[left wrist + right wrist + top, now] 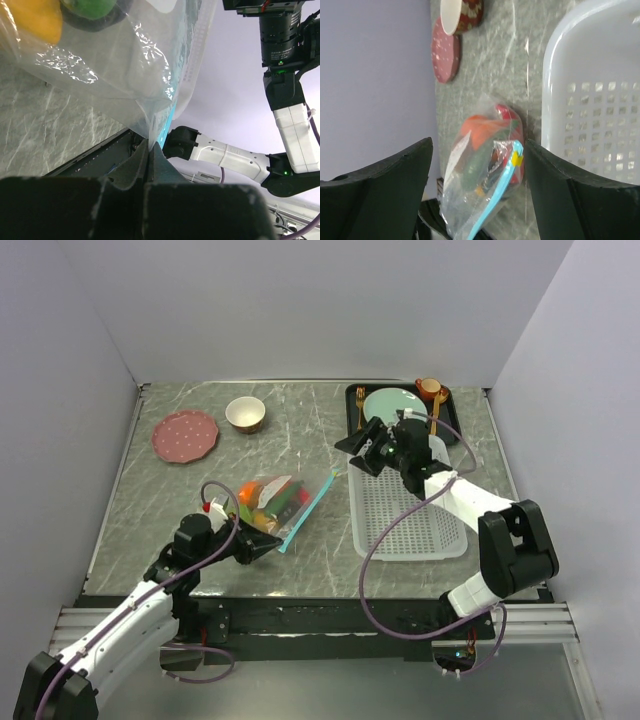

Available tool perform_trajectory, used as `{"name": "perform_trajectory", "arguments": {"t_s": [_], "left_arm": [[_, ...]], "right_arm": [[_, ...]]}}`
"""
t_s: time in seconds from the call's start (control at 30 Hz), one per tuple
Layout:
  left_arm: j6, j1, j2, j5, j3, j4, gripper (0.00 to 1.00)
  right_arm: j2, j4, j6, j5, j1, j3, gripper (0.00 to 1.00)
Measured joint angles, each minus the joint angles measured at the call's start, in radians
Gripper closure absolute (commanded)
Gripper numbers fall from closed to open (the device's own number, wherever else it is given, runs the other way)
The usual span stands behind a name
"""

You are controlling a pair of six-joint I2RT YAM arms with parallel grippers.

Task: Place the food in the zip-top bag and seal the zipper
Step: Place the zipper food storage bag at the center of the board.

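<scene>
Pink and speckled, the plate (185, 435) lies at the far left of the grey marbled table (150, 505), with a cream bowl (245, 413) just to its right. Nearer to us, the left gripper (262, 545) points toward the middle of the table, and in its wrist view we see its jaws pressed together on a fold of clear plastic at the lower corner of the zip-top bag (275, 498), close to the teal strip. That bag lies on the table between the two arms and is stuffed with the food (262, 495): we make out an orange (250, 490), a green apple (92, 7) and red and dark green pieces. The zipper (308, 510) runs slantwise along the bag's right edge, its near end by the left gripper; we cannot tell whether it is pressed closed. Right of the bag, apart from it, the white mesh basket (405, 515) rests on the table. Above the basket's far end hangs the right gripper (352, 452), its jaws spread wide around nothing and aimed at the bag. Behind it a black tray (351, 405) carries a teal dish (390, 405) and a cup (428, 388).
</scene>
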Motion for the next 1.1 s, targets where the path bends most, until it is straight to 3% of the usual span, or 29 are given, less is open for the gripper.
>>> {"name": "perform_trajectory", "arguments": {"t_s": [0.57, 0.77, 0.83, 0.97, 1.0, 1.1], "left_arm": [[0.008, 0.019, -0.028, 0.012, 0.002, 0.038, 0.99], [0.116, 0.019, 0.054, 0.008, 0.1, -0.027, 0.98], [0.185, 0.019, 0.109, -0.004, 0.194, -0.088, 0.81], [0.362, 0.019, 0.217, -0.048, 0.41, -0.234, 0.62], [0.399, 0.02, 0.225, -0.06, 0.441, -0.256, 0.52], [0.492, 0.021, 0.227, -0.102, 0.522, -0.345, 0.38]], "right_arm": [[-0.132, -0.319, -0.131, 0.129, 0.273, 0.036, 0.14], [-0.132, -0.388, -0.15, 0.196, 0.318, 0.04, 0.11], [-0.132, -0.42, -0.164, 0.229, 0.325, 0.047, 0.09], [-0.144, -0.481, -0.194, 0.313, 0.33, 0.068, 0.04], [-0.15, -0.495, -0.199, 0.333, 0.329, 0.072, 0.04], [-0.183, -0.534, -0.221, 0.399, 0.323, 0.08, 0.02]]}}
